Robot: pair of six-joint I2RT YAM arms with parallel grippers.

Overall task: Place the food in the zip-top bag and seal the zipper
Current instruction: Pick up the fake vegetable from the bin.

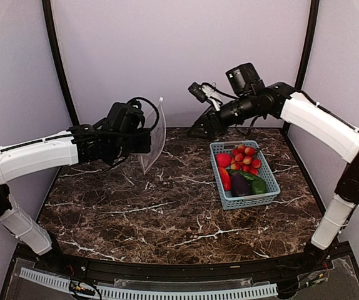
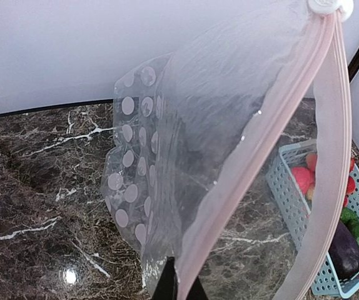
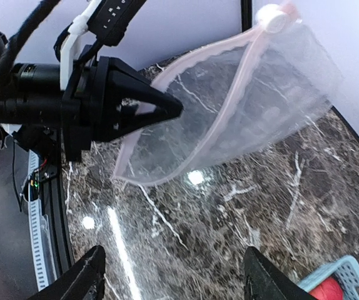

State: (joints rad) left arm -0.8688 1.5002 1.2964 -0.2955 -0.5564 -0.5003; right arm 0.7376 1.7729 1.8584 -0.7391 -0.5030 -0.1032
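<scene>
My left gripper [image 1: 143,142] is shut on one side of the mouth of the zip-top bag [image 1: 155,134] and holds it upright above the table. In the left wrist view the fingertips [image 2: 167,289] pinch the bag [image 2: 186,156] at its pale pink zipper [image 2: 261,162]; the mouth gapes open and the white slider [image 2: 323,5] sits at the top. The food lies in the blue basket [image 1: 267,177]: tomato [image 1: 223,160], berries [image 1: 245,158], pepper [image 1: 224,179], eggplant [image 1: 240,185], a green piece [image 1: 259,186]. My right gripper [image 1: 199,130] is open and empty, above the table between bag and basket, facing the bag [image 3: 242,112].
The dark marble table [image 1: 167,212] spreads out under both arms. The basket stands at the right, and its corner shows in the right wrist view [image 3: 348,272]. Purple walls close in the back and sides. The left gripper [image 3: 148,109] shows in the right wrist view.
</scene>
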